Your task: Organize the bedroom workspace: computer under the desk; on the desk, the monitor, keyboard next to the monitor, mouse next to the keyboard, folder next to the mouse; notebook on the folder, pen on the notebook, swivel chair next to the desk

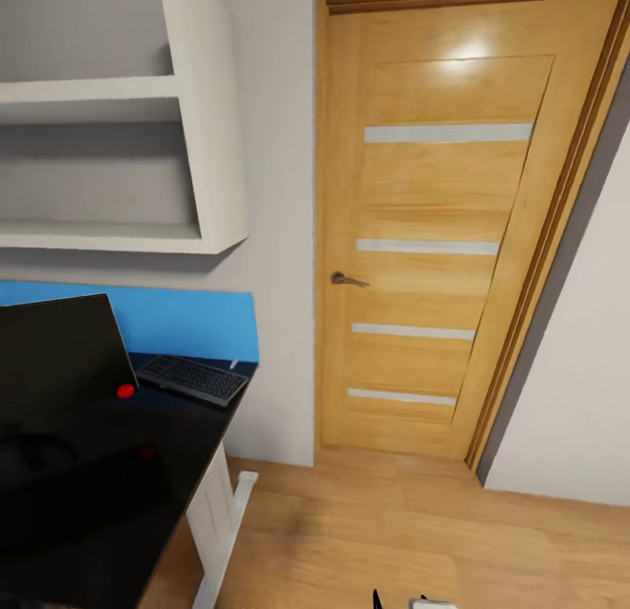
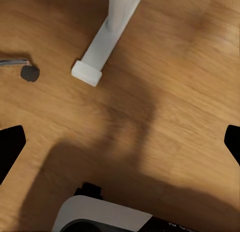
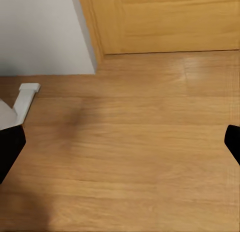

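Facing a closed wooden door (image 1: 437,241) beside the desk (image 1: 105,469), with the monitor (image 1: 57,355) and keyboard (image 1: 192,379) already sitting side by side on its glossy black top. Hanging low over bare wood floor (image 3: 140,152): left gripper (image 2: 120,142) and right gripper (image 3: 120,142), both spread wide and carrying nothing. Risking, while turning here, clipping the desk's white leg (image 2: 107,34), or nudging the keyboard lying near the edge.
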You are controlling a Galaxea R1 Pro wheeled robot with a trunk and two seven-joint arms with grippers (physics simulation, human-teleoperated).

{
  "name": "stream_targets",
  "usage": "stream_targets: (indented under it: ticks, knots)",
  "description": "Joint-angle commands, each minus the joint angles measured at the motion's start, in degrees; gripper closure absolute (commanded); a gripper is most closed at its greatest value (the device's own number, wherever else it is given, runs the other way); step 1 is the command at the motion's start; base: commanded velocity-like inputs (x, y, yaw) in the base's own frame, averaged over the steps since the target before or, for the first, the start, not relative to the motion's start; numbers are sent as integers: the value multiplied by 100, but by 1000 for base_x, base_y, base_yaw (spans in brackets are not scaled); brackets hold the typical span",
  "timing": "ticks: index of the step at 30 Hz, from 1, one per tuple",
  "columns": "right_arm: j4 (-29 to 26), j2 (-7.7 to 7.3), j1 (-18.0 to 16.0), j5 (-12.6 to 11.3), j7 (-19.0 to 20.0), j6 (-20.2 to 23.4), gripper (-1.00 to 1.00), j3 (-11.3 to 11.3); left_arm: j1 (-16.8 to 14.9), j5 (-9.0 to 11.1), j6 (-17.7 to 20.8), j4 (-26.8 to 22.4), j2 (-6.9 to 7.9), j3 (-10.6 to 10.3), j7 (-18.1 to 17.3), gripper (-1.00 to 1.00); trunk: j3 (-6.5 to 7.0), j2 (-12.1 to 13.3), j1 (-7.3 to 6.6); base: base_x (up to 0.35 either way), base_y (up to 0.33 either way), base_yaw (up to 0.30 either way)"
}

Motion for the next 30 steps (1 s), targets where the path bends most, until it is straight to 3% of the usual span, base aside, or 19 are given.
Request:
stream_targets:
  ticks: [1, 22, 30]
  knots:
    - [2, 2, -3, -7, 5, -18, -100, -18, -5, -12, -13, 3, -5, 28, -1, -100, -8, -5, 0, 0, 0, 278]
    - [10, 2, -3, 11, 9, -9, -100, -8, -7, -12, -15, 3, -5, 26, -1, -100, -8, -5, 0, 0, -5, 278]
    - [38, 2, -3, 19, 14, -5, -100, 5, -6, -12, -13, 3, -5, 26, 5, -100, -23, -5, 0, 0, -249, 278]
